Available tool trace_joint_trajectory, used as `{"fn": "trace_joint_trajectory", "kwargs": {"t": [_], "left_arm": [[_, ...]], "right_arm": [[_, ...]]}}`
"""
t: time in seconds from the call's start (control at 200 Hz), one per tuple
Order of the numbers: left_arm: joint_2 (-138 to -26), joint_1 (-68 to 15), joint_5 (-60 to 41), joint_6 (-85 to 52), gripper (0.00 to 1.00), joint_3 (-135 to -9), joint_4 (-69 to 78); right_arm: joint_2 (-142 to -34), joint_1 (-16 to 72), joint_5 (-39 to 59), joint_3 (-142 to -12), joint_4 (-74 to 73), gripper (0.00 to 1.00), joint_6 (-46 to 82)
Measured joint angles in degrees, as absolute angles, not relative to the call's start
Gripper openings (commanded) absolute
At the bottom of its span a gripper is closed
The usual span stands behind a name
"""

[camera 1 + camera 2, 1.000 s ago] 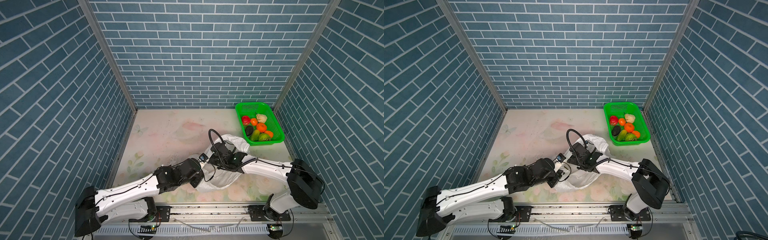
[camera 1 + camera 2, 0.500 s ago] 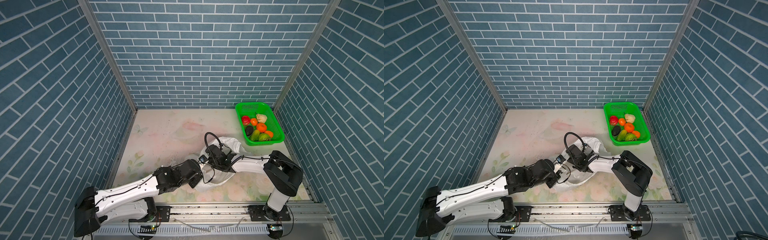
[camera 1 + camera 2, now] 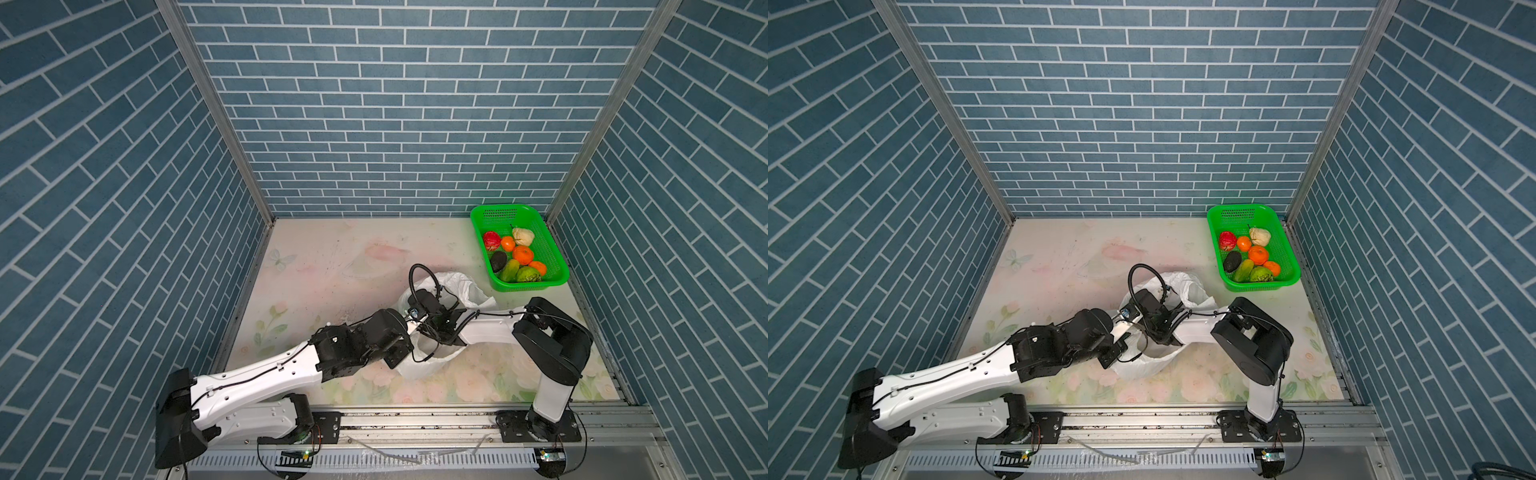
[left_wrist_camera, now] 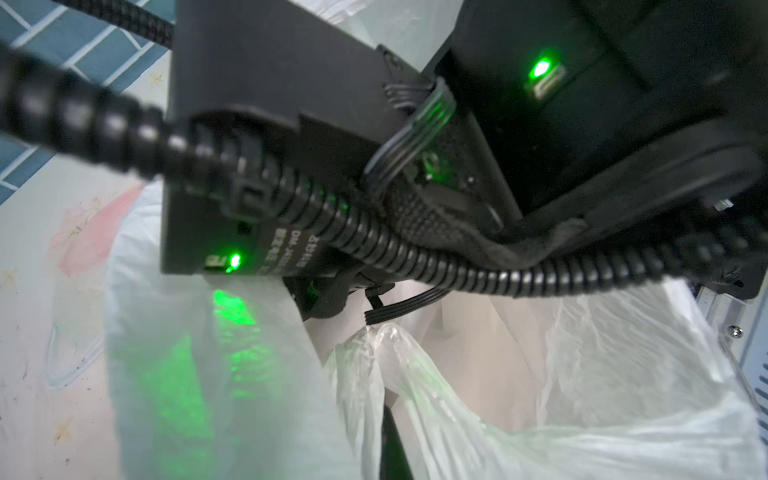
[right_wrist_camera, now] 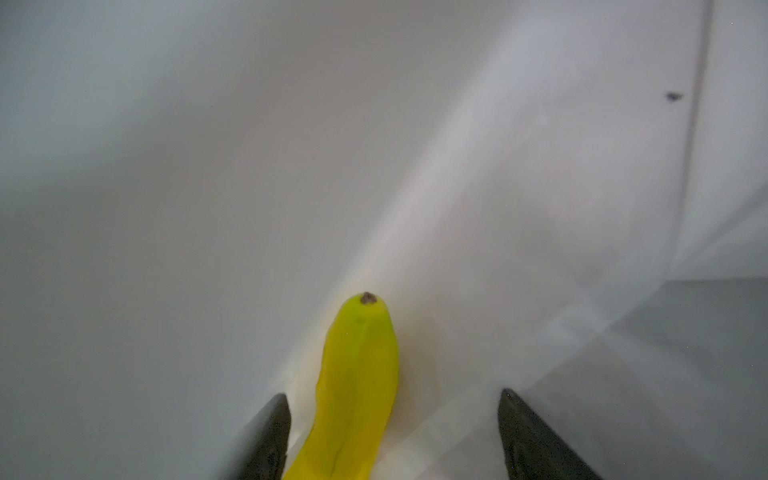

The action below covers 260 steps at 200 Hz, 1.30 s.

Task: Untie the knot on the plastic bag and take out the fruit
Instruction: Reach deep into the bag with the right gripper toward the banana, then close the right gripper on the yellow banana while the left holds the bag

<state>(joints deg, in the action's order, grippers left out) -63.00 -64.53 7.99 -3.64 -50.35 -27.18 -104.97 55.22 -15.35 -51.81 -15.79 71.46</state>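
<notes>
Right wrist: banana [image 5: 357, 382] inside bag [image 5: 249, 166] (top views hide it).

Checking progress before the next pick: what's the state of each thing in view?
Bag: mouth open, no knot seen.
Banana: inside bag, between right jaws, not gripped.
Other fruit: in basket.
Left gripper: shut on bag rim.
Right gripper: open, inside bag.

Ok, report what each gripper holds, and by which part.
Left gripper is shut, apparently pinching the plastic bag at its mouth edge. Right gripper holds nothing: its jaws stand open inside the bag, astride the banana without clamping it.
</notes>
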Motion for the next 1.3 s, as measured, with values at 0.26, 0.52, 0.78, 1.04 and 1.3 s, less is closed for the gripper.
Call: {"fn": "trace_joint_trajectory", "kwargs": {"t": [0.26,0.52,0.78,1.04,1.3], "left_arm": [[-63.75,-65.25,7.20,-2.59,0.00,-52.27,-28.12],[-57.76,-66.76,7.62,-6.13,0.00,-48.75,-31.27],[-62.39,-72.75,8.14,-9.58,0.00,-47.46,-30.85],[-65.10,-77.19,13.13,-10.11,0.00,-47.79,-28.14],[-66.02,-77.28,20.62,-5.91,0.00,-48.62,-21.63]], "right_arm": [[-110.67,54.81,-15.44,-59.83,-13.10,0.71,70.46],[-107.33,50.94,-15.44,-58.76,-4.03,0.65,70.81],[-90.70,48.42,-18.02,-47.18,12.40,0.64,74.04],[-76.88,49.78,-18.79,-40.01,20.53,0.67,76.71],[-83.61,52.58,-17.69,-42.83,15.81,0.71,75.33]]}}
